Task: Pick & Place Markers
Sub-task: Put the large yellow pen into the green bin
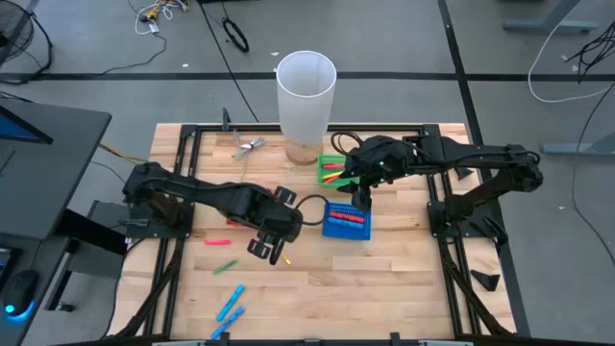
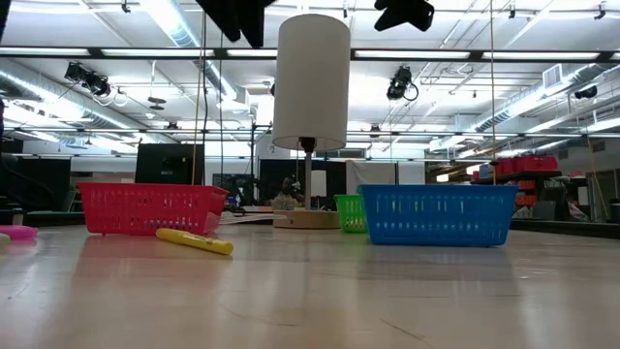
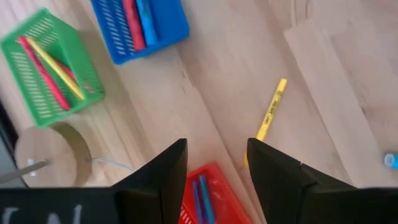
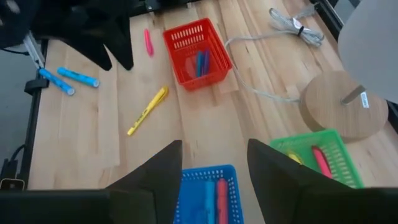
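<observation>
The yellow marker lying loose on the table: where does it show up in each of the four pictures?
High view: yellow marker mostly hidden under the left gripper.
Low view: marker lies in front of the red basket.
Left wrist view: marker beyond the fingers, beside the red basket.
Right wrist view: marker near the red basket.
Shared landmark: the red basket.

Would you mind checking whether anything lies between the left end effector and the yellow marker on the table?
Nothing visible does. The left end effector hangs open above the red basket, and the yellow marker lies on bare wood just beside that basket, with no object across the gap.
</observation>
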### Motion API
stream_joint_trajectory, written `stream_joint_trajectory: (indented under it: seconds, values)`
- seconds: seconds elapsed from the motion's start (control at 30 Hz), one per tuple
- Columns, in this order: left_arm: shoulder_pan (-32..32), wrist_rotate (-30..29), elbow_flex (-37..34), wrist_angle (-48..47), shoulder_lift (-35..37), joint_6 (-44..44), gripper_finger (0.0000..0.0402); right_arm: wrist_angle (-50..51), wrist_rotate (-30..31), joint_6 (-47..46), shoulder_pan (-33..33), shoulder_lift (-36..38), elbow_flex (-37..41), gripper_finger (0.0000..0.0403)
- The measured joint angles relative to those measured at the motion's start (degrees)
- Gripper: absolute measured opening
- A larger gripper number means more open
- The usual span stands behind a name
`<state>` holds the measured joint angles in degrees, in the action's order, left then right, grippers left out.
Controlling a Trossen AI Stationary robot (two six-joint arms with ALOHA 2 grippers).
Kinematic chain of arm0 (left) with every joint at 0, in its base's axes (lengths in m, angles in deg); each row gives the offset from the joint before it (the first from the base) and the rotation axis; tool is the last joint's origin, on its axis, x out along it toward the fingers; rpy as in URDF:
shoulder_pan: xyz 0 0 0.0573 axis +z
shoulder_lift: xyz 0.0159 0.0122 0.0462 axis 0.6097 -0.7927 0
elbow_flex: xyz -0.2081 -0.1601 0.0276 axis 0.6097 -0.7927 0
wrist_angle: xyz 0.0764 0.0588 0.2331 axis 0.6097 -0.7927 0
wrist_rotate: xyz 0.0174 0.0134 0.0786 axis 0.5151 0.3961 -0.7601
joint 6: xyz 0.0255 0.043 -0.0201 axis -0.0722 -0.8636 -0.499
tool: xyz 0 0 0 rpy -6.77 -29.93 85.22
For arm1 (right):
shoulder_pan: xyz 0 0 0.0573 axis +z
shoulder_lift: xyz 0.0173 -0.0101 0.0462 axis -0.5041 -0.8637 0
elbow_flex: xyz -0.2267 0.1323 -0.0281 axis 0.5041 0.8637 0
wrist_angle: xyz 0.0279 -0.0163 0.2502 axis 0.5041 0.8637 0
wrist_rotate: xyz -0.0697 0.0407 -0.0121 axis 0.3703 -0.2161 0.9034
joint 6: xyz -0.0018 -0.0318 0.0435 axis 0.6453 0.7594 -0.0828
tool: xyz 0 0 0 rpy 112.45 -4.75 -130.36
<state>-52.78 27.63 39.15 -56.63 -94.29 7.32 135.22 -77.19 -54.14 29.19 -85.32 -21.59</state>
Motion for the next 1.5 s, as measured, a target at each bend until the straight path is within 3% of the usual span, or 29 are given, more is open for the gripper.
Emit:
stream_joint_trajectory:
  seconds: [0.23,0.5,0.77,1.5]
  values:
    - [0.0,3.2,0.0,-2.1,-5.1,1.2,0.0174,1.8,3.9,1.4,-0.2,0.3,0.0,0.0181]
    - [0.0,7.7,0.0,-1.5,-11.0,1.5,0.0174,2.5,3.9,2.2,-0.8,0.4,0.0,0.0181]
    - [0.0,8.6,-0.1,1.1,-14.0,-0.2,0.0174,3.2,3.9,4.0,-0.8,0.4,0.0,0.0181]
    - [-1.3,13.6,-22.0,22.8,-13.3,-1.9,0.0174,2.9,3.9,3.8,-0.8,0.4,0.0,0.0181]
